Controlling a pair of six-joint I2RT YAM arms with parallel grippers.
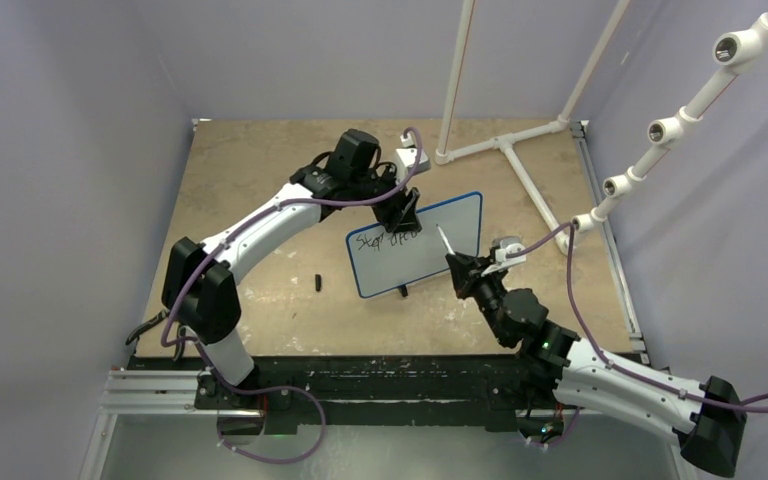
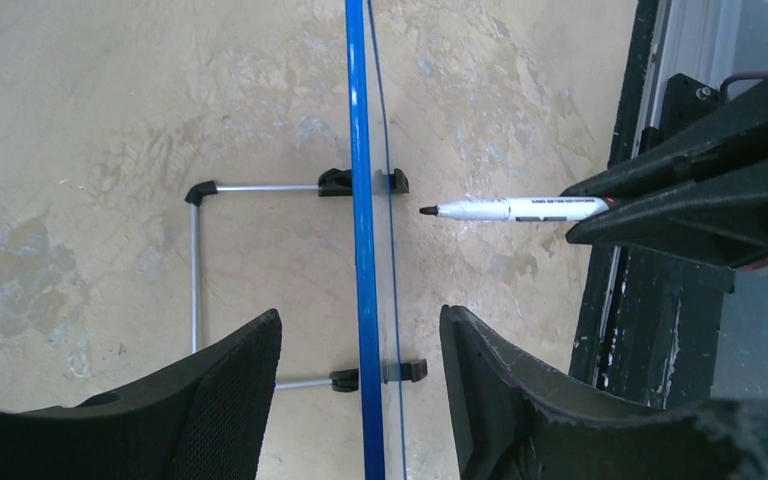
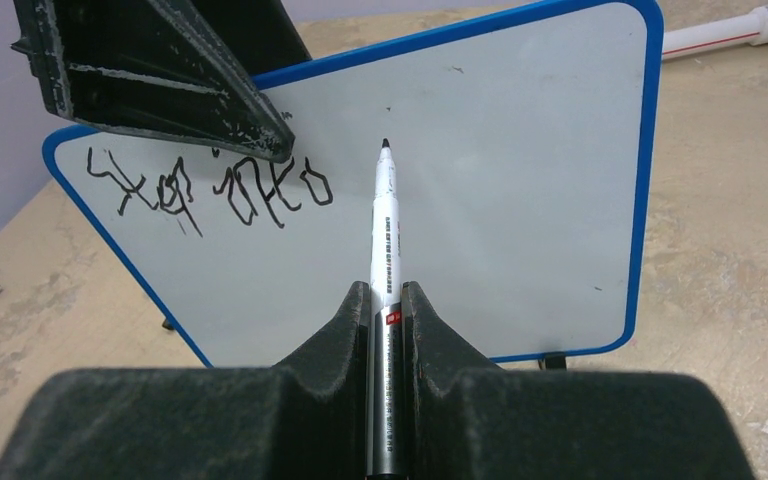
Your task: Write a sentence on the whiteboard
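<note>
The whiteboard [image 1: 430, 255] stands on its black feet mid-table, blue-rimmed; the left wrist view shows it edge-on [image 2: 360, 150]. The sentence [image 1: 388, 240], a black scribble in one line, sits at its upper left [image 3: 220, 185]. My left gripper [image 1: 405, 215] is open, its fingers [image 2: 220, 400] on either side of the board's top edge with gaps on both sides. My right gripper [image 3: 387, 290] is shut on a white marker [image 3: 384, 220] in front of the board. The marker's black tip points at the board's middle, a little off the face [image 2: 428, 210].
A small black cap [image 1: 317, 282] lies on the table left of the board. A white pipe frame [image 1: 505, 145] stands at the back right. A wire stand [image 2: 196, 270] props the board from behind. A black rail [image 1: 360, 370] runs along the near edge.
</note>
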